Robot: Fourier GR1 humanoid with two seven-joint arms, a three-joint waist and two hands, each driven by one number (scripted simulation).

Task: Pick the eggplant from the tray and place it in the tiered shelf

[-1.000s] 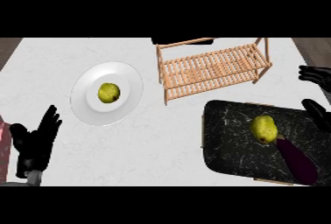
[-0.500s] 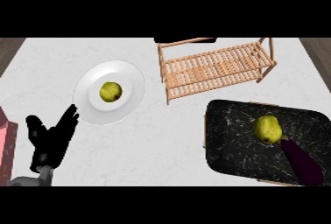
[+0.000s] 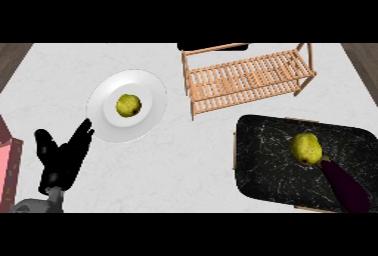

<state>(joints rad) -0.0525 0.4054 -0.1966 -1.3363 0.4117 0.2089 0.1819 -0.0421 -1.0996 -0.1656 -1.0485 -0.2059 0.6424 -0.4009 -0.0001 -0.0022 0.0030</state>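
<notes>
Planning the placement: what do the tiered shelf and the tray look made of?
Tiered shelf: looks like light wood, matte, tan slats with gaps. Tray: possibly dark stone or a marble print, black with white veins; cannot tell which.

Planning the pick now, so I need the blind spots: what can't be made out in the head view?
Right hand: outside the head view entirely.
Eggplant: its lower tip runs to the view's lower edge on the tray, possibly cut off.
Tiered shelf: seen from above, its top slats hide what lies below.
Pink object: cut by the left edge, unidentifiable.
</notes>
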